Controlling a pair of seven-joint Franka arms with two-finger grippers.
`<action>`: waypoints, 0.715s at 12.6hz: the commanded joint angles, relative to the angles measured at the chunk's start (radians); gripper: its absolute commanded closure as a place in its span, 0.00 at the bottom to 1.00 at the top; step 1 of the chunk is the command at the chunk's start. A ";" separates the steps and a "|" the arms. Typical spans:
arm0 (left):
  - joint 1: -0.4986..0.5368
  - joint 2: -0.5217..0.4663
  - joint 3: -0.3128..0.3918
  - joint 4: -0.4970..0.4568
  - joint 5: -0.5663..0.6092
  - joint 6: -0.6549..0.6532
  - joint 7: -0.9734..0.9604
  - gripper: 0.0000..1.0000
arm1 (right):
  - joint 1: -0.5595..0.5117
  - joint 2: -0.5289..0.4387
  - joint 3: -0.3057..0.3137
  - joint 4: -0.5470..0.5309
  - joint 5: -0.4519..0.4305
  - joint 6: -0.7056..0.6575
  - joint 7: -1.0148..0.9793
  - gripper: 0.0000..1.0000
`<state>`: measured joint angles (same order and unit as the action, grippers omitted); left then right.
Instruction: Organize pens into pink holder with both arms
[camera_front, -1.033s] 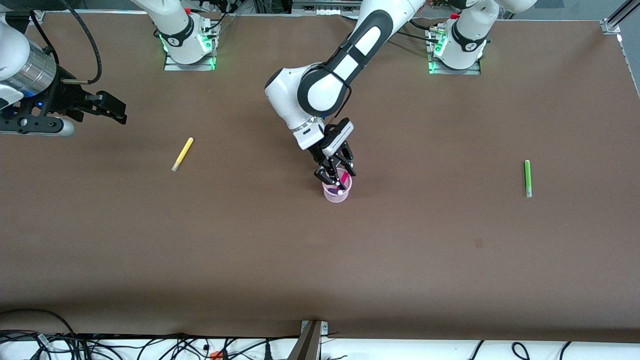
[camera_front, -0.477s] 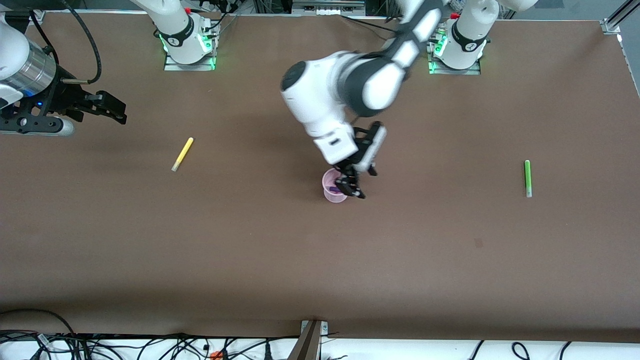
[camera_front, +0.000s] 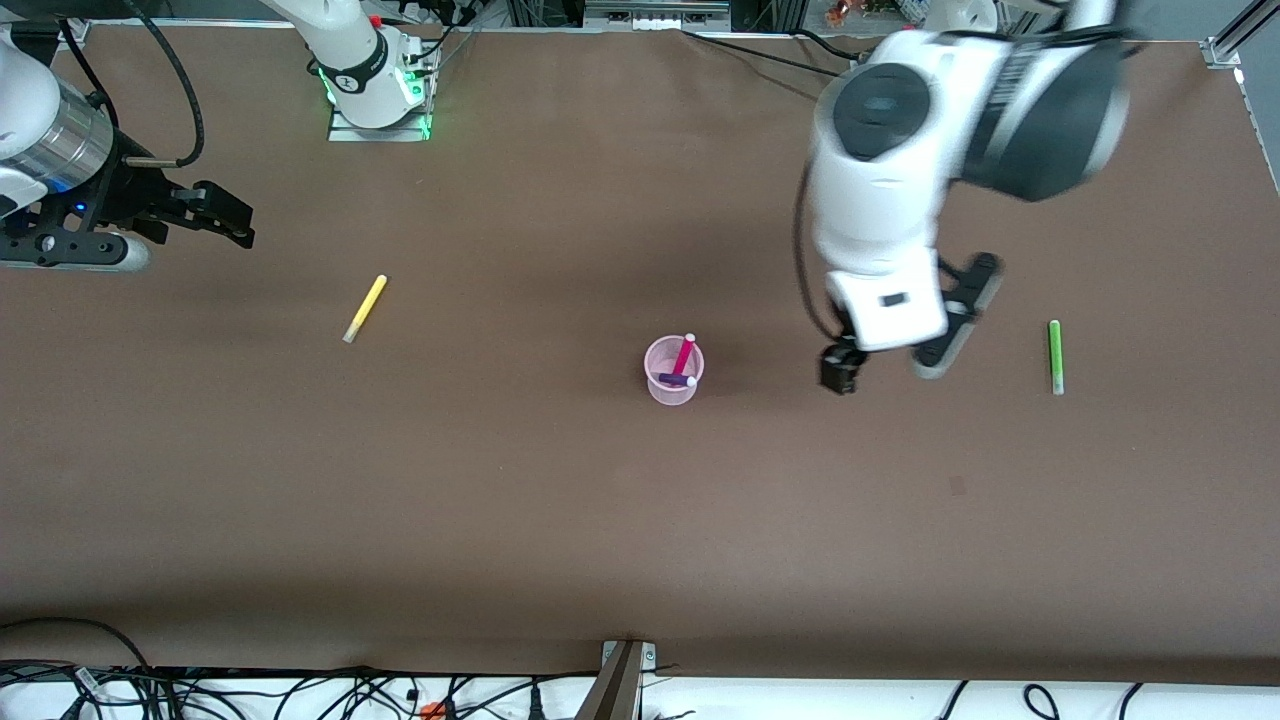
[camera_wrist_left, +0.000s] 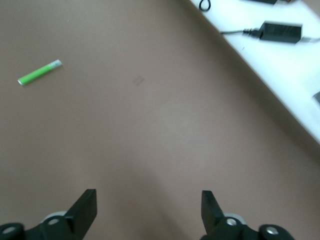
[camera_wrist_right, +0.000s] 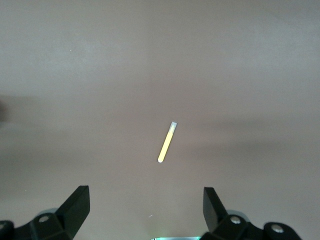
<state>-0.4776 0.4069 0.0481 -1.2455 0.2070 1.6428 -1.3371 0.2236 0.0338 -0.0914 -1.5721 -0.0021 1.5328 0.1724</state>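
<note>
Two pens in, two out; left arm heading for green.

Right tool (camera_front: 215, 215), fingers apart, upper left; yellow pen (camera_front: 364, 308) loose on surface; pink holder (camera_front: 673, 372) centre; left tool (camera_wrist_left: 149, 212), fingers apart, should straddle green pen (camera_front: 1054, 356) crosswise.

A brown table (camera_front: 520, 500) fills most of the room's middle, its surface plain apart from one small darker mark (camera_front: 958, 486) toward the left arm's end. Along the edge nearest the front camera runs a white strip (camera_front: 300, 695) strewn with tangled black cables (camera_front: 200, 690), with a grey metal bracket (camera_front: 622, 680) at its middle. In the left wrist view a black power adapter (camera_wrist_left: 282, 31) lies on that strip.
</note>
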 joint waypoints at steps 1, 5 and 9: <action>0.138 -0.097 -0.021 -0.064 -0.118 -0.070 0.308 0.00 | 0.000 0.008 -0.002 0.024 0.017 -0.016 -0.004 0.00; 0.328 -0.213 -0.021 -0.218 -0.196 -0.081 0.822 0.00 | 0.000 0.008 -0.004 0.024 0.017 -0.017 -0.004 0.00; 0.453 -0.289 -0.021 -0.373 -0.213 -0.070 1.194 0.00 | 0.000 0.008 -0.004 0.024 0.017 -0.016 -0.004 0.00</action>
<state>-0.0602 0.1853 0.0476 -1.5098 0.0150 1.5505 -0.2609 0.2240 0.0338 -0.0917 -1.5718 -0.0020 1.5328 0.1724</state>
